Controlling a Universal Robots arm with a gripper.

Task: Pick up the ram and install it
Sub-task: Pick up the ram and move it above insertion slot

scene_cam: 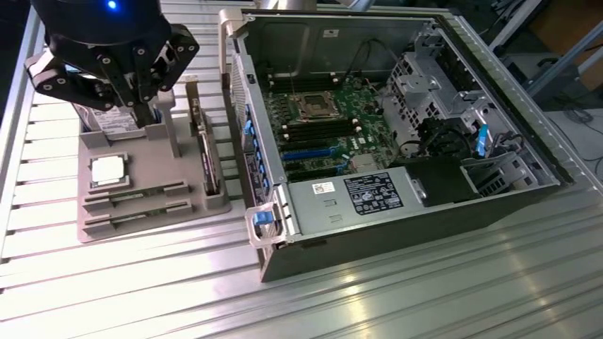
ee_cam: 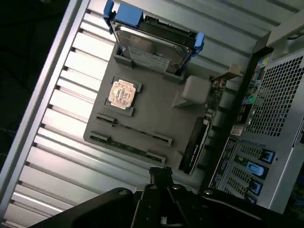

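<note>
While the ram [ee_cam: 124, 146] stands upright in its slot on the gray holder [scene_cam: 141, 152], near the processor [scene_cam: 109, 170], we see the pincer [scene_cam: 151, 116] pressed together and empty over the holder. We cannot read the label [scene_cam: 377, 192] inside the case [scene_cam: 424, 226]. The case stands just beside the holder, with bare slatted worktop [scene_cam: 141, 282] on the other sides.

Below me, the ribbed silver aluminium bench [scene_cam: 424, 289] carries two things: a flat grey plastic parts holder [scene_cam: 151, 173] towards the exterior view's left, and just beside it the open black-and-silver metal computer case [scene_cam: 405, 229].
</note>
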